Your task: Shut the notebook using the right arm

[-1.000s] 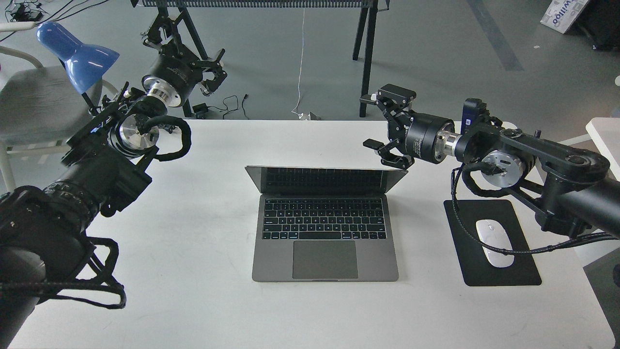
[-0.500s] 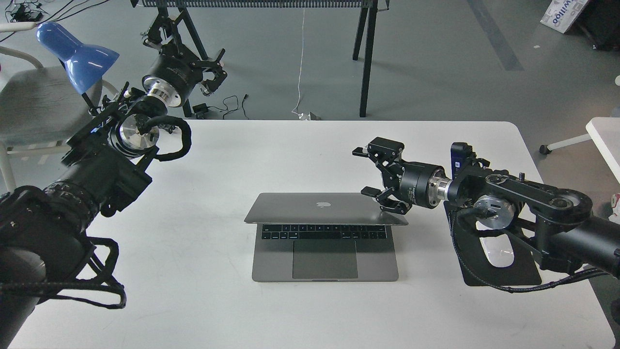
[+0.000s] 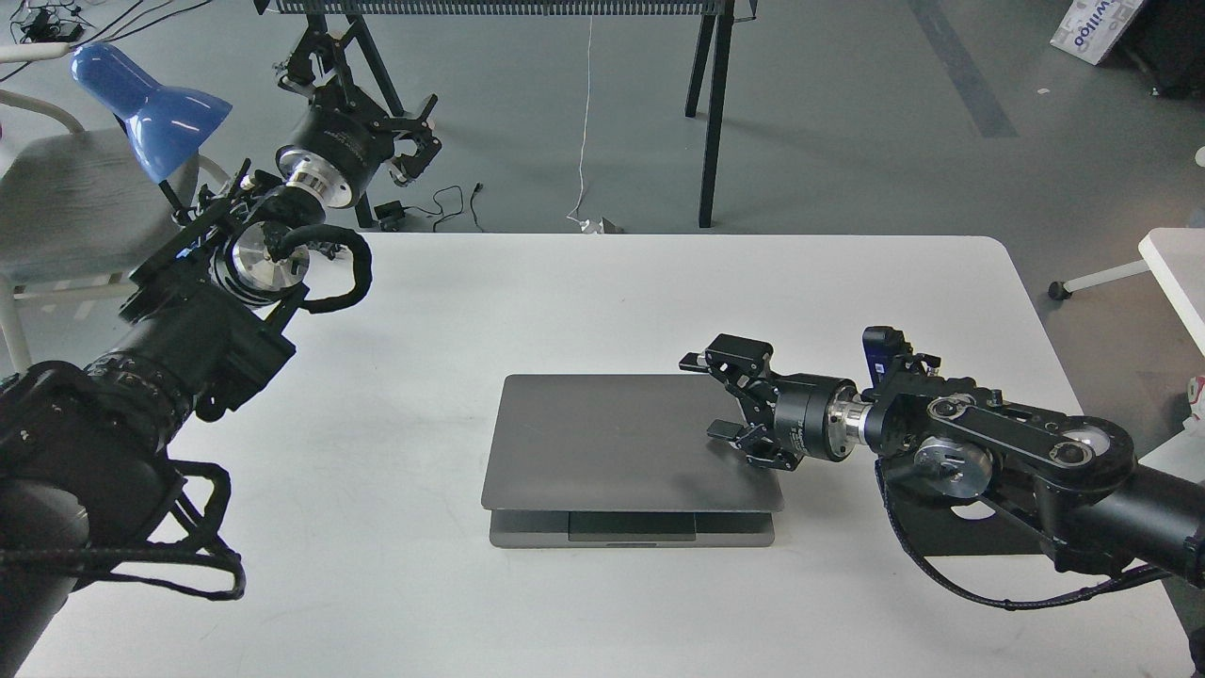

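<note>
The notebook (image 3: 621, 443) lies near the middle of the white table (image 3: 452, 584), its grey lid lowered almost flat. A narrow strip of the base, with the front edge of the trackpad, shows below the lid's front edge, so the lid is not fully down.

My right arm (image 3: 998, 461) reaches in from the right, low over the table. My right gripper (image 3: 713, 395) has its two fingers spread wide with nothing between them; the nearer finger (image 3: 723, 430) rests on or just above the lid's right part, and I cannot tell whether it touches.

My left arm (image 3: 188, 320) is raised at the table's left edge, well apart from the notebook. My left gripper (image 3: 414, 141) is spread open and empty, near the blue lamp (image 3: 146, 99).
</note>
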`<state>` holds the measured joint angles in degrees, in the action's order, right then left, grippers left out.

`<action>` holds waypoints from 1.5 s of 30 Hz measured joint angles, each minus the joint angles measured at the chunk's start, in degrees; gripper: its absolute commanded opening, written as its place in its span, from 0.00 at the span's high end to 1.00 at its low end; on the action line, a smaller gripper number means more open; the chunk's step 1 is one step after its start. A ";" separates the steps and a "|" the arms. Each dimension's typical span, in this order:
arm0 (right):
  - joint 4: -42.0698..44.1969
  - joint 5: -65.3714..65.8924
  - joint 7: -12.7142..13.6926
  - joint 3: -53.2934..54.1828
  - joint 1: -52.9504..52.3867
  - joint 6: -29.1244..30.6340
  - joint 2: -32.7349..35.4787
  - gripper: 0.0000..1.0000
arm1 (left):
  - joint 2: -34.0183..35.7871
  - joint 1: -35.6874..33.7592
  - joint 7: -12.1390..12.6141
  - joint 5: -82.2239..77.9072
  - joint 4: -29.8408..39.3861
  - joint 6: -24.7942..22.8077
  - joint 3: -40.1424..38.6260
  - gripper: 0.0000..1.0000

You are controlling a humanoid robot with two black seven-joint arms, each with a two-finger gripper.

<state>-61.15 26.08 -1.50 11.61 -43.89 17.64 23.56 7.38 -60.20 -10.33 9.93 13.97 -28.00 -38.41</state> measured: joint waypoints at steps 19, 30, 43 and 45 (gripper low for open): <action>0.56 1.06 0.04 -3.53 1.05 -1.13 -2.29 0.00 | 0.00 0.00 -0.13 0.07 0.00 0.00 -0.07 0.00; -2.20 0.83 -0.46 -0.86 0.38 -1.11 0.65 0.00 | 0.00 0.00 -0.13 0.09 0.00 0.00 -0.09 0.00; -1.27 -2.32 -4.90 33.21 1.60 -0.54 4.49 0.00 | 0.00 0.00 -0.13 0.03 0.00 0.00 -0.04 0.00; 0.17 -4.14 -4.91 35.85 1.69 -0.55 4.35 0.00 | -0.13 0.00 -0.13 0.03 0.00 0.00 -0.05 0.00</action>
<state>-60.98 21.94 -6.41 47.47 -42.20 17.09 27.91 7.25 -60.21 -10.46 9.96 13.97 -28.00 -38.46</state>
